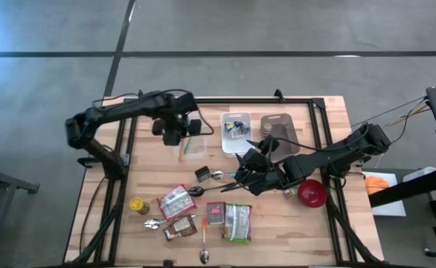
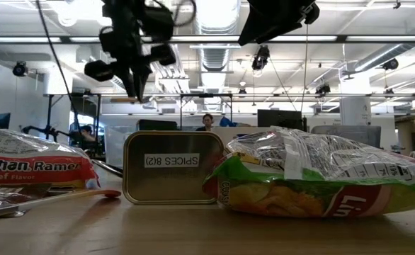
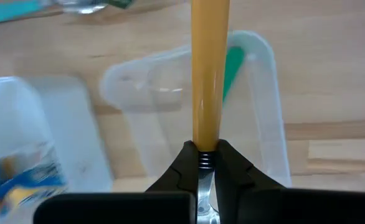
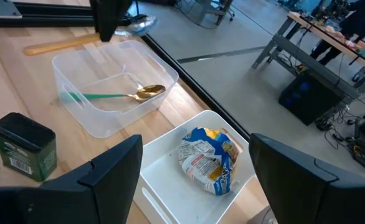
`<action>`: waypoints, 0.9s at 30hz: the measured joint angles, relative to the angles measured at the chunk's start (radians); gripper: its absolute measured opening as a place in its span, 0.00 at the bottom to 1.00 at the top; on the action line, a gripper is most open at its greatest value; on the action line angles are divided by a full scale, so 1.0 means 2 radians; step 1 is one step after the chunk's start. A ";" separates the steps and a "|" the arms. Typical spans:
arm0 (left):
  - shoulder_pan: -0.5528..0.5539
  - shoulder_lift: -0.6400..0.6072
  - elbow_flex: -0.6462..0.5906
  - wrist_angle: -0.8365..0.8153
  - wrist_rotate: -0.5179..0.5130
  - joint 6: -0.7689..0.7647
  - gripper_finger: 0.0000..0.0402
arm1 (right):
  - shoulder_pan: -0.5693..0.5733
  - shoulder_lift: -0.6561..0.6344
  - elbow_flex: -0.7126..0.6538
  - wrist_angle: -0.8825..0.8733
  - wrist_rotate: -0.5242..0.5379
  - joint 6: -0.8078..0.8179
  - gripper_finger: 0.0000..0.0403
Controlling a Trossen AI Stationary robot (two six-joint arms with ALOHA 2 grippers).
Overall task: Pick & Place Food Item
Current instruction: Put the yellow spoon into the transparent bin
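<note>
My left gripper (image 1: 175,136) hangs over the clear plastic container (image 1: 196,147), shut on a wooden-handled spoon (image 3: 207,81) whose metal bowl (image 4: 136,25) shows in the right wrist view. A gold spoon with a green handle (image 4: 117,94) lies inside the container. Beside it, a white tray (image 4: 170,155) holds a blue and yellow food packet (image 4: 206,158). My right gripper (image 4: 195,180) stands open above the near end of that tray, with nothing between its fingers. Several food packets (image 1: 175,201) lie flat near the table's front edge. My left gripper pinches the spoon's wooden handle (image 3: 206,140) between its two fingertips, close to the metal-bowl end. The fingers come from above, pointing down. The spoon hangs level, lifted clear above the clear container.
A dark green tin (image 4: 23,149) stands next to the container. A grey tray (image 1: 280,132) sits right of the white one, and a red bowl (image 1: 311,193) is at the right. A brass spice tin (image 2: 171,168), loose spoons (image 1: 152,223) and a yellow jar (image 1: 137,204) lie near the front.
</note>
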 joint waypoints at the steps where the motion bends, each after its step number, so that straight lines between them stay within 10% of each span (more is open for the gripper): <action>1: 0.005 0.015 0.010 -0.010 0.002 0.012 0.04 | 0.000 0.000 0.000 0.000 0.000 0.000 0.73; 12: 0.043 0.059 0.039 -0.036 0.046 0.189 0.04 | 0.000 0.000 0.000 0.000 0.000 0.000 0.73; 27: 0.056 0.086 0.036 0.014 0.069 0.199 0.04 | 0.000 0.000 0.000 0.000 0.000 0.000 0.73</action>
